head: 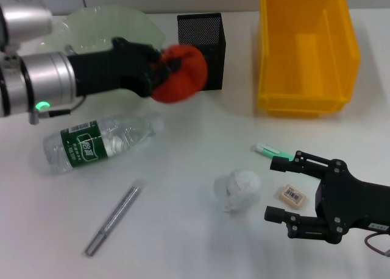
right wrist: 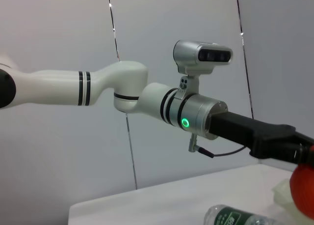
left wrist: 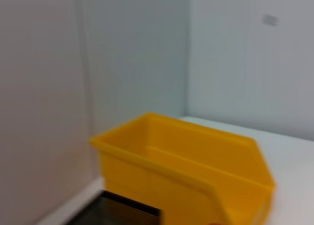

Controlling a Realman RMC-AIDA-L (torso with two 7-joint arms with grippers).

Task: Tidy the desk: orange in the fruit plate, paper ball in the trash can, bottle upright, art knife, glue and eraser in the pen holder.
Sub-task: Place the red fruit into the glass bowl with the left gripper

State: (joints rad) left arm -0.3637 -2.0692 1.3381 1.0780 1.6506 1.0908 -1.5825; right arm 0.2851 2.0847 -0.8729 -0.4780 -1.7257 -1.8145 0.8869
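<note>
You are looking at the left arm (right wrist: 147, 99), white with black bands, reaching across a grey wall. Its left gripper (right wrist: 299, 154) holds an orange (right wrist: 303, 188) above a lying bottle (right wrist: 235, 217).

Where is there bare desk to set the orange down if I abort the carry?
Left gripper holds the orange above the desk. Bare patches: between the pen holder and yellow bin, and the centre between bottle and paper ball. Crowded: around the open right gripper, near eraser and glue.

The bottle (head: 97, 143) lies left of the paper ball (head: 239, 189), eraser (head: 292, 195) to its right.
</note>
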